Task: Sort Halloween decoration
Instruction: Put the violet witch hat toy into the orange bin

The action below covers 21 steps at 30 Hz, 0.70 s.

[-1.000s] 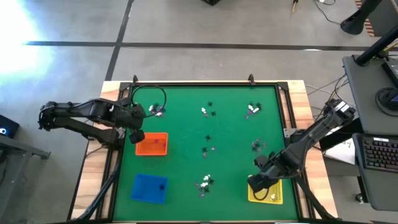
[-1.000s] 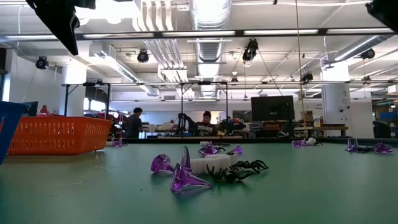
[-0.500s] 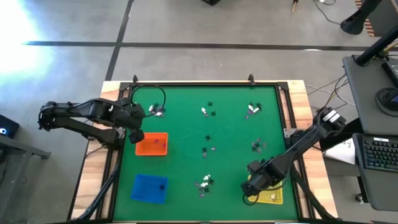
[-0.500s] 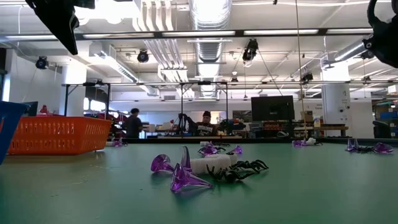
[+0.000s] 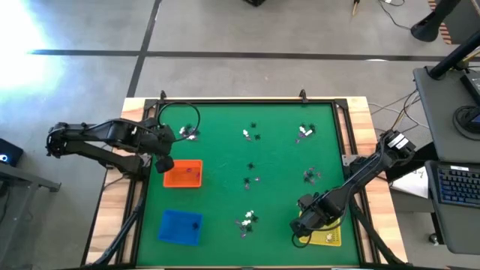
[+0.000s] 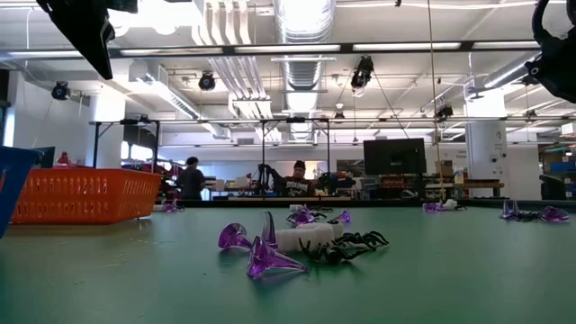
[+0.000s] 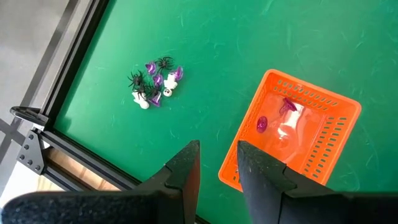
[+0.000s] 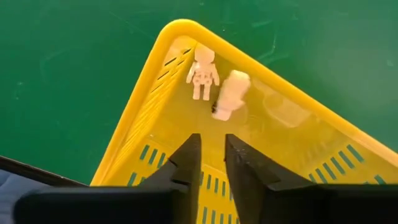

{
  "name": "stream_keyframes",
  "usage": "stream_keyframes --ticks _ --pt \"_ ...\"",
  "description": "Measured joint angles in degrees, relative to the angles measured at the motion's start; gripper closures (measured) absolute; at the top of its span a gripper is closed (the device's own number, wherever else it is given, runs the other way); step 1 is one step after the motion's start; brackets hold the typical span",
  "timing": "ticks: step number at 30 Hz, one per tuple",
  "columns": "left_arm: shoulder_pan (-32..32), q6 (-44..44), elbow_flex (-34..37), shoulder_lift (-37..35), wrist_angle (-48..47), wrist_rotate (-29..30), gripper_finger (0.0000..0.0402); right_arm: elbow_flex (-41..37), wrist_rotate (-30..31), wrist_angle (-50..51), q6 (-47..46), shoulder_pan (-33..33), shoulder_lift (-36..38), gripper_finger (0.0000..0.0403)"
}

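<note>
Comparing with a second ago, we see the right gripper (image 8: 208,163) has lowered over the yellow tray's (image 5: 330,238) left side, jaws parting slightly, empty. A white skeleton (image 8: 203,73) and a white piece (image 8: 229,94) lie inside: likely just dropped. Left gripper (image 7: 216,168) waits beside the orange tray (image 7: 329,140), jaws slightly apart, empty. Unsorted trinkets (image 5: 247,220) remain on the green surface (image 5: 225,161).

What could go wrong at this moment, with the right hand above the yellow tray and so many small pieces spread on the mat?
1. The right hand hangs over one corner of the yellow tray, where two white pieces lie; a low sideways move might catch the rim and tip them out.
2. The mixed cluster near the left hand packs black, white and purple pieces tightly; one pinch may lift two colours.
</note>
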<state>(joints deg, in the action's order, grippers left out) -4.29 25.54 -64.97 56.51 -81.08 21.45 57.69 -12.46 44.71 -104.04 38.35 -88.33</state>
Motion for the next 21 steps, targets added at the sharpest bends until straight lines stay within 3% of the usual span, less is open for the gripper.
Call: stream_keyframes --ticks 8,16,21 --pt "0.0 -2.5 0.0 0.8 0.0 0.0 0.0312 0.5 1.3 0.2 -1.7 -1.6 3.4 0.0287" --pt "0.0 -1.9 0.0 2.1 -0.5 0.0 0.0312 2.1 18.1 0.0 6.4 -7.9 9.7 0.0282" --pt "0.0 -2.0 0.0 2.1 -0.2 3.5 0.0312 2.0 22.6 0.2 18.4 -14.6 13.3 0.0287"
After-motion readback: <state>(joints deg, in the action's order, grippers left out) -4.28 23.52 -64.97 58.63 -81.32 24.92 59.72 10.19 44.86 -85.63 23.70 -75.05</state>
